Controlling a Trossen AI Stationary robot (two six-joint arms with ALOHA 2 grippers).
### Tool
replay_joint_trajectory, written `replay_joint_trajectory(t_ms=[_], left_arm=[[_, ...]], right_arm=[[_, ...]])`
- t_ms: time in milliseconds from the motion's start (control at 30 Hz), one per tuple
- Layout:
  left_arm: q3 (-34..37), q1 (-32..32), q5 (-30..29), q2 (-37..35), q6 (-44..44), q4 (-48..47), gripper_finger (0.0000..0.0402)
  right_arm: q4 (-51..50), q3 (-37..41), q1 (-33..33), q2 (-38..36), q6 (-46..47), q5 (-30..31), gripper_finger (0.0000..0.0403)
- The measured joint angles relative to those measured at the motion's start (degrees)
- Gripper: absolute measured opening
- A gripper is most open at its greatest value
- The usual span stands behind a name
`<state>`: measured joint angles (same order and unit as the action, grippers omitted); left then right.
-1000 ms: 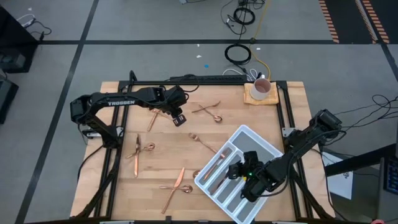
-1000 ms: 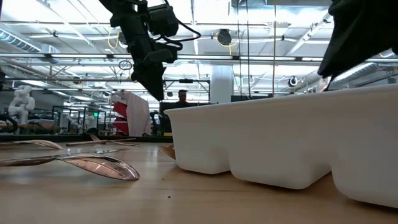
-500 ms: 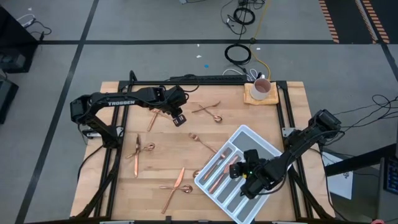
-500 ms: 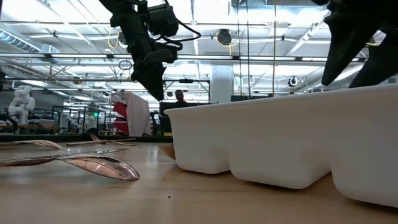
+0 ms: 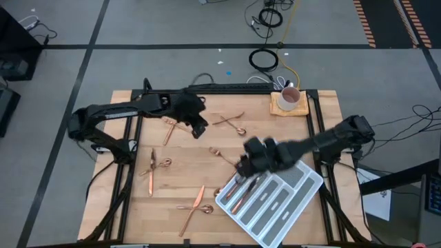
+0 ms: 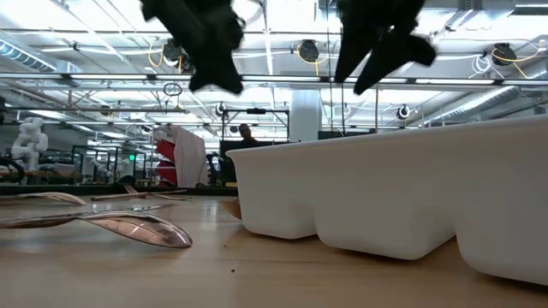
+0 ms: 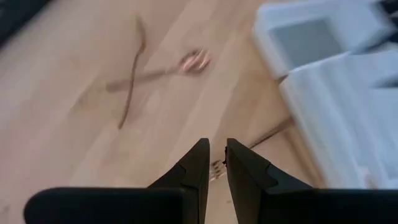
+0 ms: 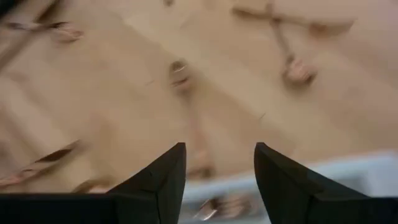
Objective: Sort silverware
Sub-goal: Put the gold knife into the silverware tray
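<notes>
Copper-coloured silverware (image 5: pixel 195 205) lies scattered over the wooden worktop (image 5: pixel 124 207), with a few pieces already resting in the leftmost slots of the white divided tray (image 5: pixel 286 200) at the right side. A crossed pair (image 5: pixel 233 122) sits near the far edge, another pair (image 5: pixel 153 165) toward the left, and a single piece (image 5: pixel 224 158) lies just beyond the tray's corner.

The right claw (image 5: pixel 247 162) hangs above the tray's far-left edge, fingers spread and holding nothing; its wrist camera looks down past them at bare wood and loose cutlery. The left claw (image 5: pixel 198 127) hovers over the far-left part of the worktop beside a lone piece (image 5: pixel 169 129), its fingers (image 7: pixel 198 163) drawn nearly together with only a narrow slit between them and nothing visibly pinched.

These pieces look light, stiff and slick, and they lie flat against the wood, so getting a finger under one is likely the hard part. The slim handle, taken across its width near the middle, seems the surest place to hold; a bowl or tines would probably slide out. Where two cross, lifting the upper one first should keep the lower from being dragged.

A white mug (image 5: pixel 289 97) stands on a small wooden coaster (image 5: pixel 275 109) at the far right corner, well apart from the work.
</notes>
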<state>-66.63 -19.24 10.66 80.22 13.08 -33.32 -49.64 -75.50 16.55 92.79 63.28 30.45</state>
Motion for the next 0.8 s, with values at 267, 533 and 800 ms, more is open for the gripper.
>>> replay_joint_trajectory(t_ms=[267,533,800], left_arm=[[0.0,-3.6,-0.2,-20.1,-1.4,-0.9,0.0059],[0.0,-4.9,-1.3,-33.7,0.6,-0.9,0.0059],[0.0,-4.8,-2.2,-37.2,5.8,-5.6,0.0059]], right_arm=[[11.3,0.0,-12.3,2.6,-18.2,-8.2,0.0176],[31.8,0.0,-16.8,11.2,-27.6,-28.9,0.0176],[31.2,-9.5,-13.4,19.9,-35.8,-41.6,0.0176]])
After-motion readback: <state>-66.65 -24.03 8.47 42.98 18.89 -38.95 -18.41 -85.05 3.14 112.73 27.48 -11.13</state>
